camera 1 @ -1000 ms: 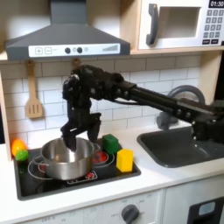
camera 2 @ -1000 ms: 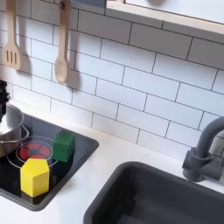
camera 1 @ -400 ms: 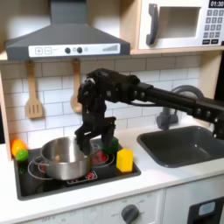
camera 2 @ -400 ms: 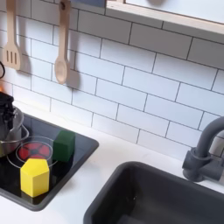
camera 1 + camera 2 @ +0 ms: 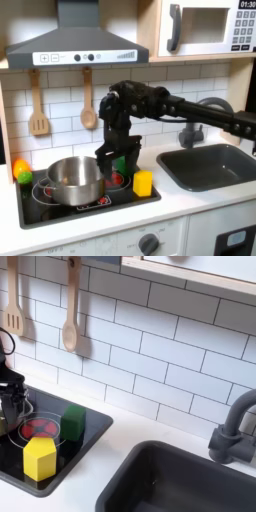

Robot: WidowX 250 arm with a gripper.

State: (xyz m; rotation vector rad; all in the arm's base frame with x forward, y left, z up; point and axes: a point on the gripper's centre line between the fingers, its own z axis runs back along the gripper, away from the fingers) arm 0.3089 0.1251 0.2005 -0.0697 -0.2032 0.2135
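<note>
Corn cob (image 5: 21, 171): lying at the far left edge of the stovetop in the first exterior view, well to the left of the claw, beyond the pot.
Stovetop (image 5: 90, 207): sitting under the claw in the first exterior view, its black surface carrying red burner rings.
Pot (image 5: 73, 178): standing just to the left of the claw in the first exterior view, a silver metal pot on the left burner, its right rim lying close beside the left finger; whether the two are touching cannot be told. In the second exterior view the pot (image 5: 9, 409) is showing at the second exterior view's left edge.
Claw (image 5: 118, 159): hanging fingers-down over the stovetop in the first exterior view, the jaws standing apart and gripping nothing. In the second exterior view the black fingers (image 5: 9, 380) are showing at the second exterior view's left edge, above the pot.
Green block (image 5: 122, 166): sitting low behind the claw in the first exterior view, partly hidden by the fingers. In the second exterior view the green block (image 5: 72, 421) is standing to the right of the claw, near the red ring.
Yellow block (image 5: 143, 182): standing just to the right of the claw and nearer the front edge in the first exterior view. In the second exterior view the yellow block (image 5: 40, 457) is standing in front of the green one, apart from it.
Sink (image 5: 205, 166): lying well to the right of the claw in the first exterior view, under the arm.
</note>
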